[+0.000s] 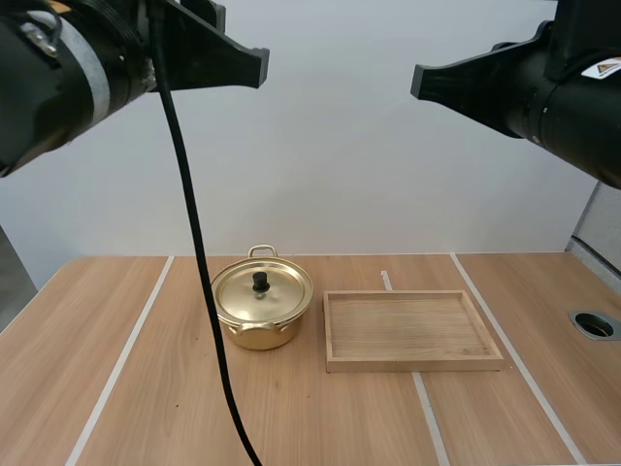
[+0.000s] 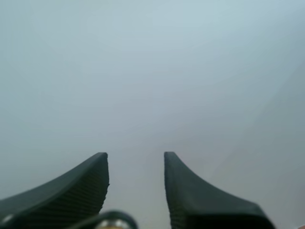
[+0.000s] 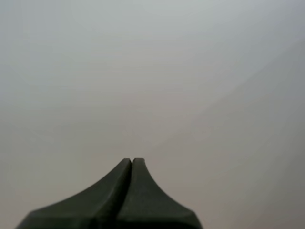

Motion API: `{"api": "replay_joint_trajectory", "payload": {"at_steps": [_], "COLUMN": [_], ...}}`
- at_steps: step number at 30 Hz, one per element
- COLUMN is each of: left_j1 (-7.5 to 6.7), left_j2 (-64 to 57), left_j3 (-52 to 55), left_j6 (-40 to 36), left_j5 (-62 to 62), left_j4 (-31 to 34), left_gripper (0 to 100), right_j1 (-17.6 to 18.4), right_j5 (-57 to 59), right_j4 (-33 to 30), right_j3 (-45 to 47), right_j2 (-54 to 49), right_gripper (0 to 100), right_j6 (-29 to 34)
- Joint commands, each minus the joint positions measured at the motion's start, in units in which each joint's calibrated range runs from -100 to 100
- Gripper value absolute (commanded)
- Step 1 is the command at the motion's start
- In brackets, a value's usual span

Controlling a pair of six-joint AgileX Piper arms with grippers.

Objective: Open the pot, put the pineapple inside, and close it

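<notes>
Round golden metal pot (image 1: 254, 325) near the middle of the pale wood-grain table (image 1: 146, 388). Stands upright, one small loop handle (image 1: 262, 250) showing at its far side. Carries its flat golden lid (image 1: 281, 291) squarely on the rim, black knob (image 1: 260, 282) upright at the lid's centre. Closed, and touched by neither arm.

Just right of the pot, close but not touching: shallow rectangular tray of light wood (image 1: 412, 365). Lies flat on the table with a low rim all round.

Thin white tape lines (image 1: 121, 364) on the tabletop, one left of the pot, others right of it, one of these passing under the tray.

High above the pot and off to its left: black left gripper (image 1: 254, 66), tips pointing toward the space over the pot. Fingers (image 2: 90, 186) spread in the left wrist view, ribbed inner faces turned to each other across a clear gap, nothing between them.

High above the pot and off to its right: black right gripper (image 1: 419, 83), tips pointing back toward the left one. Fingers (image 3: 138, 191) pressed together into one dark wedge in the right wrist view, pinching nothing. Both well apart from pot, lid and tray.
</notes>
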Motion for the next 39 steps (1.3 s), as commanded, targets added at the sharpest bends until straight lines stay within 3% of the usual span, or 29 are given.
{"api": "replay_joint_trajectory", "payload": {"at_steps": [1,4,7,12,18,24,39], "left_j1": [-0.09,-0.09,-0.09,-0.09,-0.09,-0.09,-0.09], "left_j2": [-3.73,-6.90,-10.39,-14.34,-15.06,-15.06,-14.81], "left_j3": [-0.26,-0.26,-0.26,-0.10,1.42,2.28,2.44], "left_j6": [-1.11,-1.11,-3.20,-16.16,-25.61,-26.50,-26.50], "left_j5": [-0.84,-0.84,-0.67,2.74,8.69,10.81,10.67], "left_j4": [-0.20,-0.12,1.47,14.65,26.72,34.10,34.57], "left_gripper": [22,5,0,0,0,0,0], "right_j1": [-0.23,-0.23,-0.23,-0.23,-0.23,-0.23,-0.23], "right_j5": [-0.85,-0.12,2.19,7.07,12.60,15.51,15.51], "right_j4": [2.07,2.18,2.78,6.45,7.67,8.04,8.04], "right_j3": [-0.12,-0.12,-0.12,-0.12,-0.12,-0.12,-0.12], "right_j2": [-0.17,-0.17,-0.17,-0.17,-0.17,-0.17,-0.02], "right_gripper": [0,0,0,0,0,0,0], "right_j6": [-0.65,-0.65,-0.65,-0.65,-0.65,-0.65,-0.65]}}
